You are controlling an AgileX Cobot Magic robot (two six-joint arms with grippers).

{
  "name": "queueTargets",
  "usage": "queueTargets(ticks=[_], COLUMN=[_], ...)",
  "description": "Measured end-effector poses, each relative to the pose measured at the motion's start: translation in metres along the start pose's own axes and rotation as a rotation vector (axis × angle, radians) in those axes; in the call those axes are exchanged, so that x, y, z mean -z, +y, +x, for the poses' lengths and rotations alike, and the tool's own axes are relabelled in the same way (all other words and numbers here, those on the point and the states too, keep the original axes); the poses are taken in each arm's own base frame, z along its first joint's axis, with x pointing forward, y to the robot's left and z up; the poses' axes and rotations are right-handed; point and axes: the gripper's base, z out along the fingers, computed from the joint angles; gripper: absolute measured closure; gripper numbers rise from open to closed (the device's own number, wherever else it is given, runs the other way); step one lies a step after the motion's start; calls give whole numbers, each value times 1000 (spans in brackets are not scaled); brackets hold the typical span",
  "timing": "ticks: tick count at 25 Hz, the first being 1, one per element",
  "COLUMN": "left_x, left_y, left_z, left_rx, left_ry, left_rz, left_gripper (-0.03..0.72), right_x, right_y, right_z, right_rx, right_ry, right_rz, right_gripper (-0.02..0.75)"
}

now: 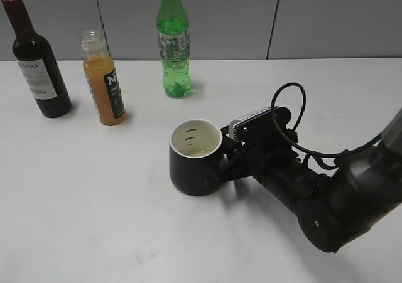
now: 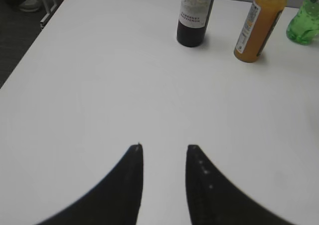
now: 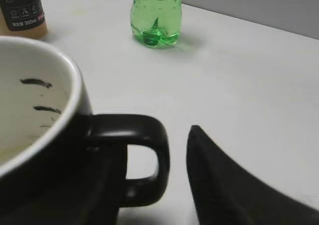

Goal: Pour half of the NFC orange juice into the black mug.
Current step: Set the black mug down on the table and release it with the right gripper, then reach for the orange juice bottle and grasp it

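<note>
Where the white table [image 1: 94,201] fills the exterior view, items stand as follows. Upper left: dark wine bottle [image 1: 36,63], upright. Just right of it: capless juice bottle [image 1: 103,81] of orange liquid, black label, upright, untouched. Top centre: green soda bottle [image 1: 173,41], upright. Centre: black mug [image 1: 195,157], white inside with small dark marks, upright on the table, well apart from the juice bottle.

Right gripper [image 1: 224,162]: at the mug's right side; jaws parted, the handle [image 3: 139,157] between them with a visible gap to the right finger [image 3: 224,185], grip released.

Left gripper [image 2: 164,157]: fingers spread over bare table, holding nothing.
</note>
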Motion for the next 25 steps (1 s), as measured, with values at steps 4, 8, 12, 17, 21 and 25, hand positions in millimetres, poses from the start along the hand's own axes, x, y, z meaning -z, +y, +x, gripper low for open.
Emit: queueTargets(ticks=[4, 8, 12, 17, 21, 25], left_x=[0, 0, 0, 0, 0, 0], left_y=[0, 0, 0, 0, 0, 0], left_z=[0, 0, 0, 0, 0, 0], left_rx=[0, 0, 0, 0, 0, 0], left_ry=[0, 0, 0, 0, 0, 0], left_rz=[0, 0, 0, 0, 0, 0], left_gripper=[451, 451, 451, 451, 451, 451], right_x=[2, 4, 5, 8, 24, 52], right_y=[-2, -3, -4, -5, -8, -15], right_z=[2, 3, 4, 7, 6, 1], right_rx=[-2, -7, -8, -4, 3, 8], right_ry=[7, 14, 17, 31, 51, 72], right_rz=[13, 29, 32, 32, 31, 30], right_gripper=[308, 160, 118, 113, 113, 115])
